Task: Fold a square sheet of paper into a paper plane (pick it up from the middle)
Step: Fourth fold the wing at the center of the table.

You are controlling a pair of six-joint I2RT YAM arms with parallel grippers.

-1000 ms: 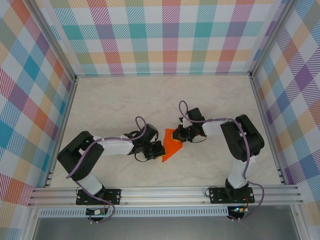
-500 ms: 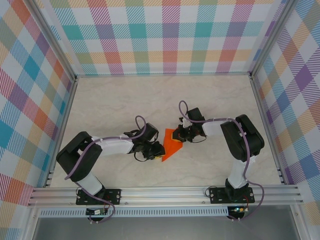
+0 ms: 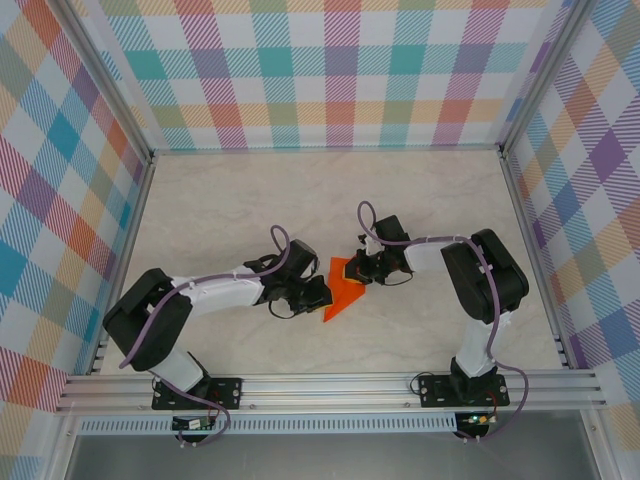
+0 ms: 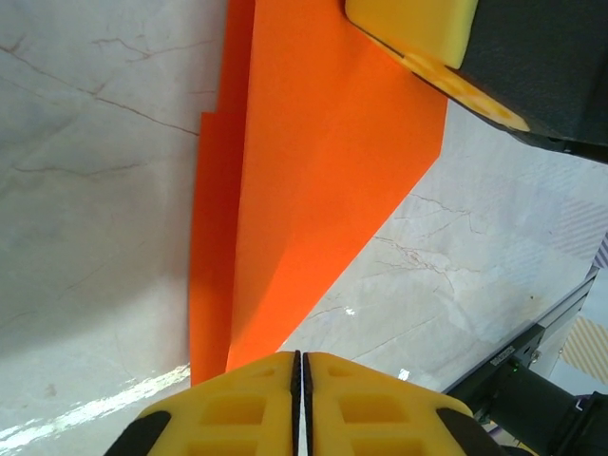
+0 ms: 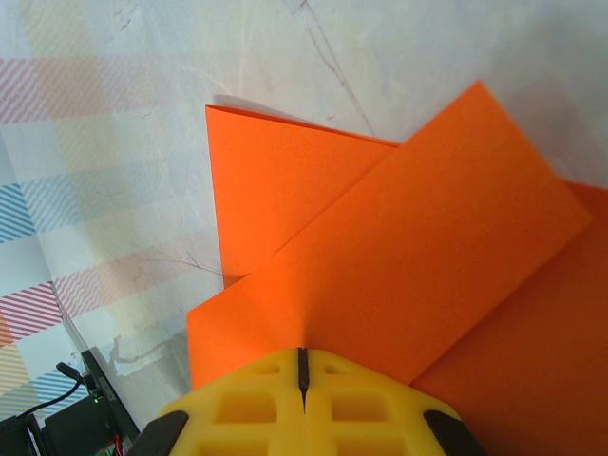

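The pale marbled surface (image 3: 220,200) sits inside plaid walls (image 3: 330,70). Near its middle lies the orange paper (image 3: 343,287), flat and folded into a pointed wedge with overlapping flaps (image 5: 418,275). The left gripper (image 3: 318,297) is at the paper's left edge, jaws closed pad to pad at its near tip (image 4: 300,359); whether they pinch it I cannot tell. The right gripper (image 3: 362,272), jaws also closed, has its tips over the far right corner (image 5: 302,356).

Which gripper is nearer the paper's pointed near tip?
Left. The left gripper sits by the paper's left edge, close to that tip; the right gripper is at the far right corner.
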